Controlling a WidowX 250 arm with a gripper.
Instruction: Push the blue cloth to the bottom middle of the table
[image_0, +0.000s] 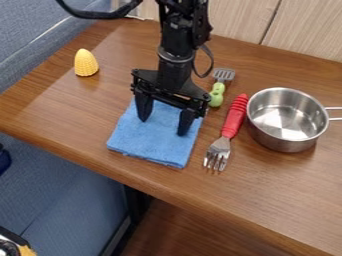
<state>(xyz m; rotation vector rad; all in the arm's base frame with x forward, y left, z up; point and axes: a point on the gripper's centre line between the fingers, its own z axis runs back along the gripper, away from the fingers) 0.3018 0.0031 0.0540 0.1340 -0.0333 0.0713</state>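
The wooden table (87, 117) you're working on slants across the view, its near edge running from mid left down to the lower right. Your black arm (176, 42) hangs in from the top, and its gripper (163, 127) is set wide, one finger well apart from the other, with nothing pinched between them. Both fingertips are at the blue cloth (150, 142); you can't tell from here whether they press on it or hang just above. The cloth lies roughly flat, around the table's middle and fairly near the front edge, with a strip of bare wood between. By my reading, the push looks finished: the cloth already lies at the lower middle. You'd likely lift off and draw back next, leaving the cloth where it lies. Watch the right side, where the metal saucepan (287, 120) sits farther off and the red-handled fork (227, 131) lies just beside the cloth, easily bumped. The green-handled spatula (218, 92) is behind, near the gripper, and the small yellow corn (85, 63) stands well apart at upper left.
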